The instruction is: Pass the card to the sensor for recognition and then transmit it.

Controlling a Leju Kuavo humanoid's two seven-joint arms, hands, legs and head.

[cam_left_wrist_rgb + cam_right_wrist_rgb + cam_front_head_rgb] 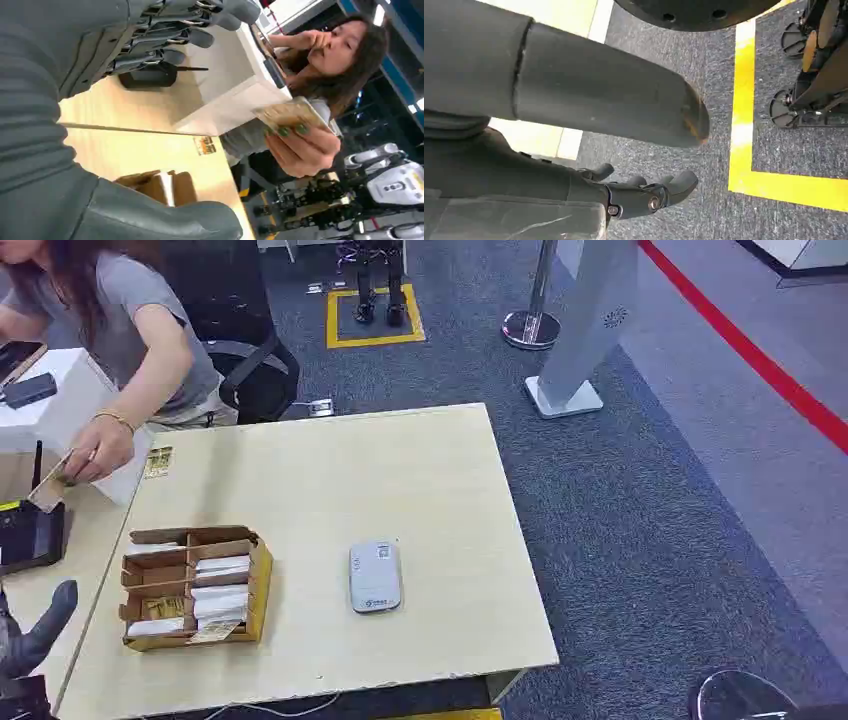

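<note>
A person at the far left of the table holds a tan card (50,485) in one hand; the left wrist view shows that card (290,112) pinched in the person's fingers, apart from mine. My left hand (38,632) is raised at the table's near left corner, fingers (170,35) spread, holding nothing. The grey-white sensor (375,577) lies flat in the middle of the table. A cardboard box (262,580) with stacked cards stands to its left. My right hand (644,194) hangs over the carpet, fingers loosely bent, holding nothing.
A black card terminal (30,535) and a white box (70,400) stand on the side table at left. An office chair (255,375) is behind the table. A grey pillar base (565,395) and a stanchion (530,328) stand on the carpet at right.
</note>
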